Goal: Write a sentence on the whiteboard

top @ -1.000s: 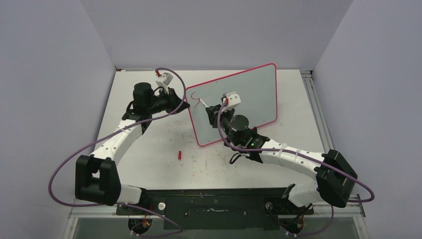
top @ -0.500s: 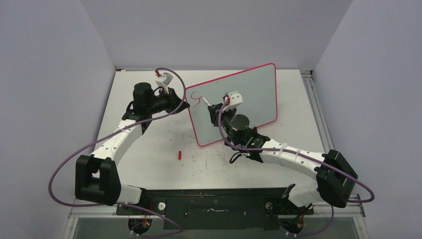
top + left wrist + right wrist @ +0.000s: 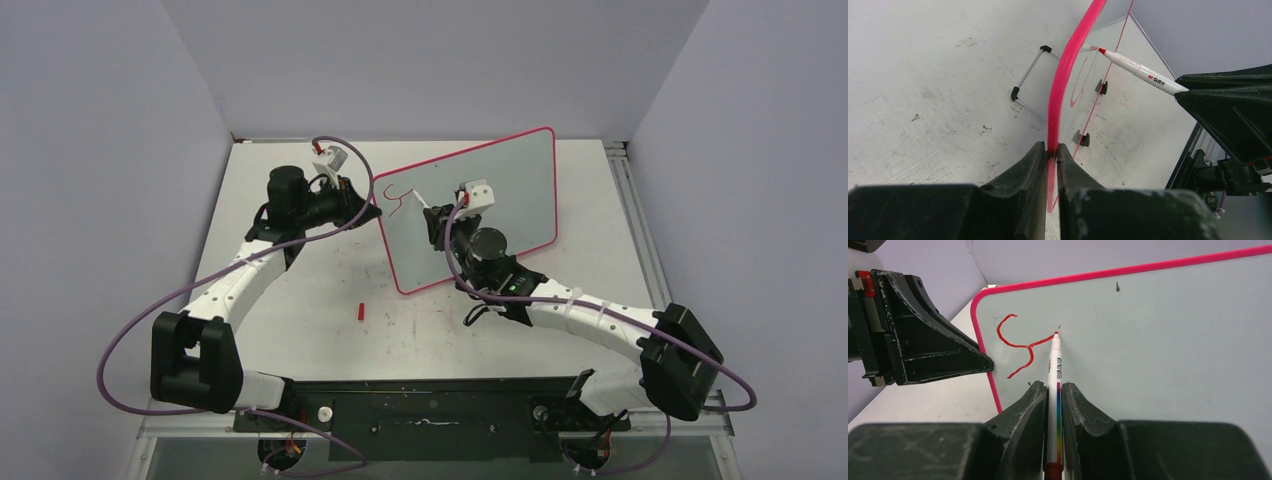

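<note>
The whiteboard point(image 3: 520, 180) stands propped on the far middle of the desk point(image 3: 300, 290), with a thin wire stand point(image 3: 1025, 80) behind it. The left tool point(image 3: 1052, 150) is closed narrow on the board's pink left rim, pinching it between both fingers. The right tool point(image 3: 1054, 390) is clamped on a white marker point(image 3: 1054, 362), whose red tip touches the board's face near its upper left corner. There the red lettering point(image 3: 1015, 342) amounts to an S-shaped curve with a short stroke rising from its middle to the marker tip. A small red cap point(image 3: 360, 311) lies on the desk, well apart from the board.
</note>
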